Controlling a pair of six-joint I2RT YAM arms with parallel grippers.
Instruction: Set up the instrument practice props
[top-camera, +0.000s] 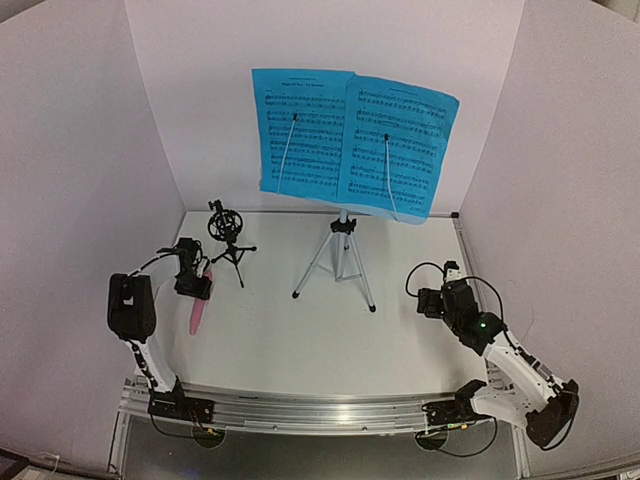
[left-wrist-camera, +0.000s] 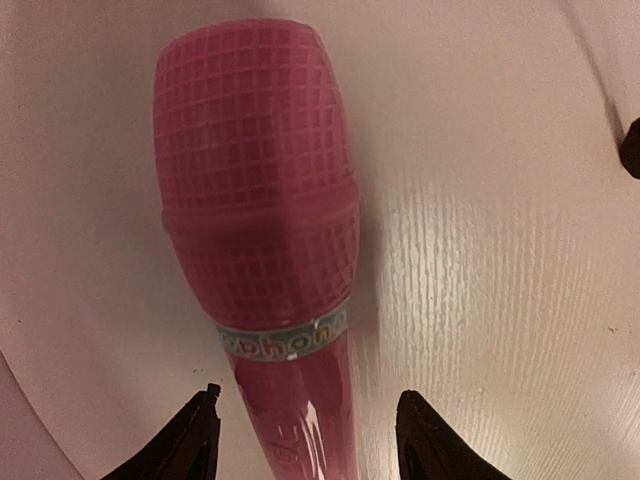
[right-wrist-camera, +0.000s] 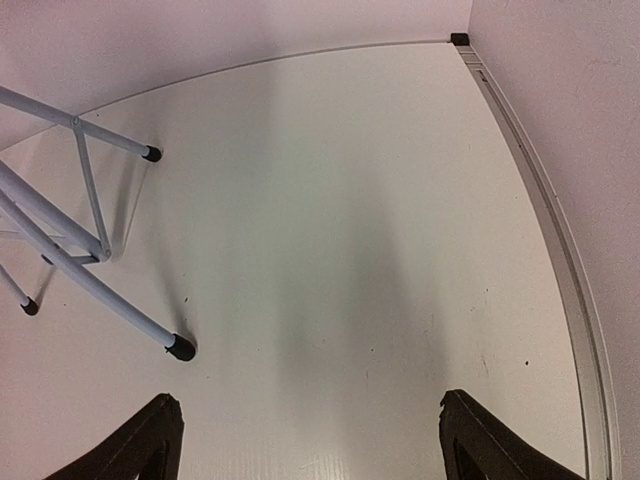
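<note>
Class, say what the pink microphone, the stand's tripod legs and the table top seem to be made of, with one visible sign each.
Pink microphone: likely plastic, glossy, slightly see-through, with a moulded grid head.
Tripod legs: probably metal tube, thin, pale, with black end caps.
Table top: white, matt, faint wood grain; perhaps laminate.

The only legible lettering sits on the microphone (left-wrist-camera: 260, 200): a pale band (left-wrist-camera: 285, 338) wraps it just below the gridded head and carries rounded yellowish letters, of which "phon" shows clearly, with a partial letter before it that looks like an "o". The rest of the word curves out of view around the sides. The left sheet (top-camera: 300, 130) and right sheet (top-camera: 395, 150) each bear printed music staves and a short heading line at the top, but both are too small to read.
</note>
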